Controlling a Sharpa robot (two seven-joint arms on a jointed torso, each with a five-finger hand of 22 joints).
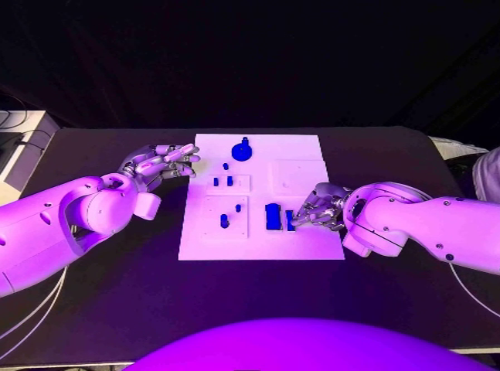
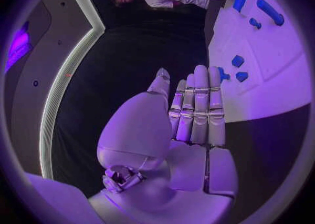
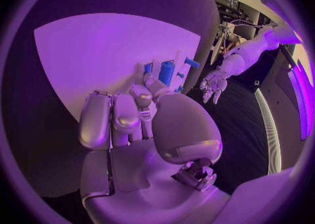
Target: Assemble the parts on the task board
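Our right hand (image 1: 317,209) rests on the task board (image 1: 300,151), fingers at a small blue part (image 1: 290,219) beside a taller one (image 1: 273,216); a slip could topple it; our left hand (image 1: 166,162) hovers open, empty, beside the board's edge.

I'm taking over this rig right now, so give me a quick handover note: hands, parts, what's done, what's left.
Left hand: open, holds nothing, hovering beside the board's left edge.
Right hand: fingers at a small blue part beside the tall block near the board's right side; whether it grips the part cannot be told.
Other parts: round knobbed piece at the far edge, two pegs in the middle-left plate, further small pieces on the near-left plate.
Done: some parts stand on the board. Left: finish the right hand's part, then check the rest.
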